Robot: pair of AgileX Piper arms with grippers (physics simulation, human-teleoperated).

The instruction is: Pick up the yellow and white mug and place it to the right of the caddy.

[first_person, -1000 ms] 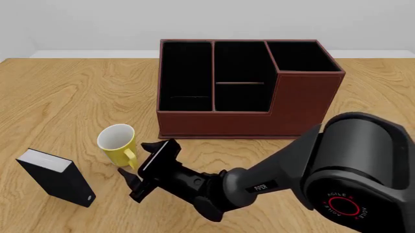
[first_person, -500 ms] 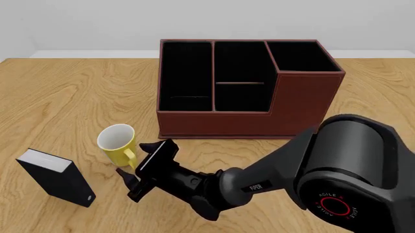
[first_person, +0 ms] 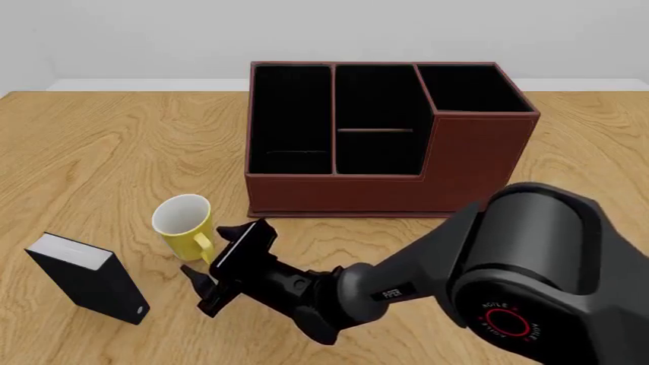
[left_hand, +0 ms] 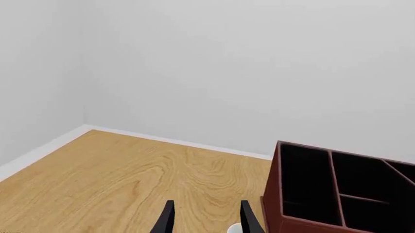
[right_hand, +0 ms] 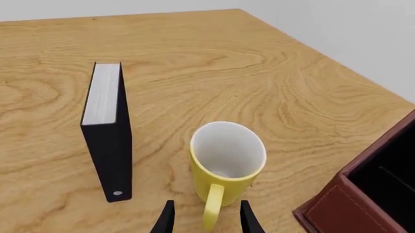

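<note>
Right wrist view shows the mug's handle (right_hand: 212, 209) between the right gripper's (right_hand: 204, 221) wide-spread fingers; front view hides this; left gripper (left_hand: 204, 221) gapes empty.

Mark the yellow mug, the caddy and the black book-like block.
yellow mug (right_hand: 224, 167), right wrist view, yellow outer wall.
caddy (first_person: 345, 194), front view, front leather wall.
black book-like block (first_person: 87, 285), front view, dark side face.
</note>
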